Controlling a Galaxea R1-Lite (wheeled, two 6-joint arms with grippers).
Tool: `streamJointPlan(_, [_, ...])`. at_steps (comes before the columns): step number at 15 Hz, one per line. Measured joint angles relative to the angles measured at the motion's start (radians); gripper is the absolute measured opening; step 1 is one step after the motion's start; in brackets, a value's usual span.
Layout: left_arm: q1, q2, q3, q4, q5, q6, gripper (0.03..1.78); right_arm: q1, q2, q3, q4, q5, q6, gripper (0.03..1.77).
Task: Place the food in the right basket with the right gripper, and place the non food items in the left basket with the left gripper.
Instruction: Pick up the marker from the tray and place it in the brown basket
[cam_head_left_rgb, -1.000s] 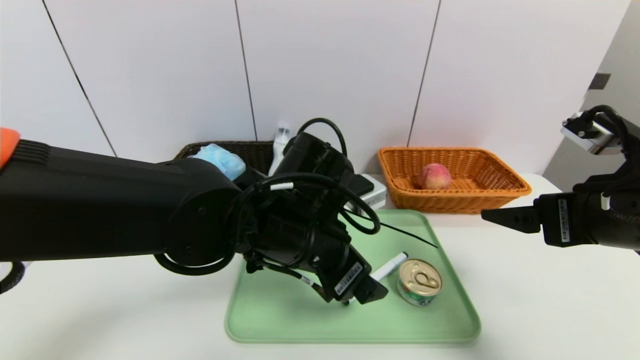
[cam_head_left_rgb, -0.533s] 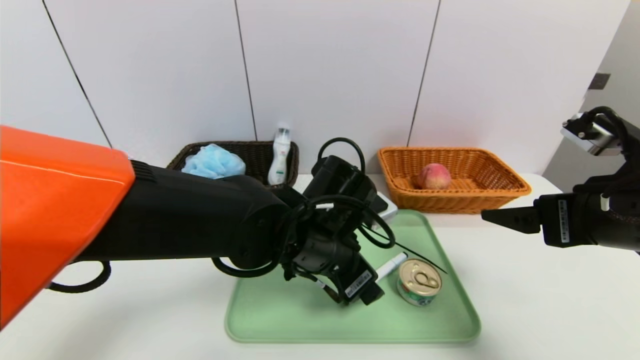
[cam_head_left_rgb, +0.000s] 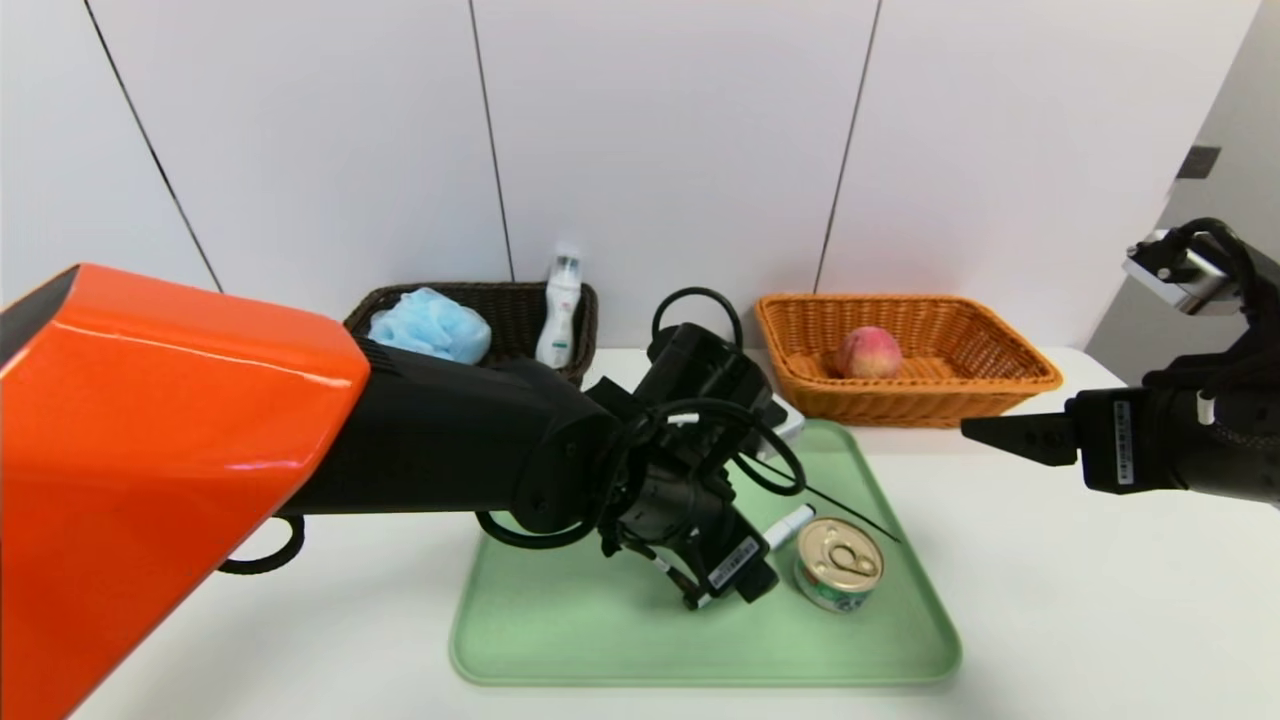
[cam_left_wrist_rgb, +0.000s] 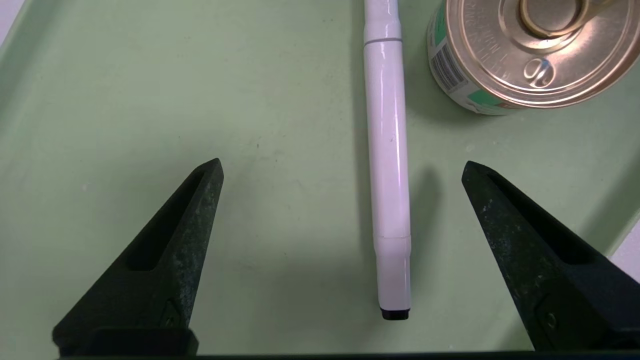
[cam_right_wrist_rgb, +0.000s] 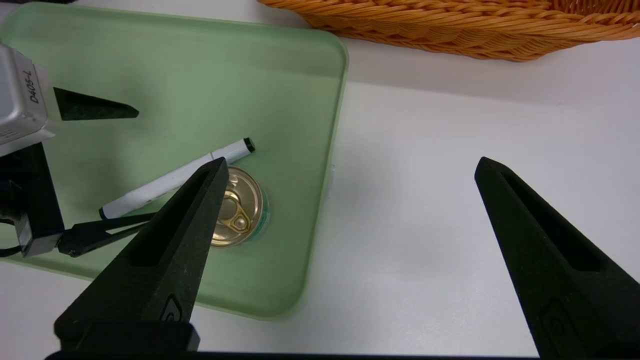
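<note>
White and capped in black, your marker pen (cam_left_wrist_rgb: 389, 150) lies on the green tray (cam_head_left_rgb: 600, 640), just beside the tin can (cam_head_left_rgb: 840, 563). Over it hangs your left gripper (cam_left_wrist_rgb: 342, 170), fingers spread wide, the pen between them and nothing pinched! Your right gripper (cam_right_wrist_rgb: 354, 162) hovers to the right of the tray, fingers wide apart too, holding nothing. Out behind the tray, you've got the peach (cam_head_left_rgb: 868, 353) sitting in the orange wicker basket (cam_head_left_rgb: 920, 405), and over left, the dark basket (cam_head_left_rgb: 515, 300) carries the blue bath puff (cam_head_left_rgb: 432, 325) and white bottle (cam_head_left_rgb: 560, 315), the bottle leaning upright.
</note>
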Motion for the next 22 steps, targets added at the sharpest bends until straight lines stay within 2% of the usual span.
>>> streamJointPlan(7, [0.000,0.025,-0.010,0.000,0.022,0.001,1.69,-0.001,-0.004,0.000,0.000,0.000,0.000,1.70])
streamJointPlan(17, [0.001,0.035,-0.021,0.000,0.022,0.007,1.69,-0.003,-0.009,-0.001,0.000,0.002,0.000,1.70])
streamJointPlan(20, [0.001,0.036,-0.024,0.001,0.021,0.008,1.19,-0.003,-0.009,-0.001,0.000,0.002,0.000,1.70])
streamJointPlan(22, [0.001,0.043,-0.018,0.005,0.021,0.006,0.94,-0.003,-0.010,-0.001,0.000,0.002,0.000,1.70])
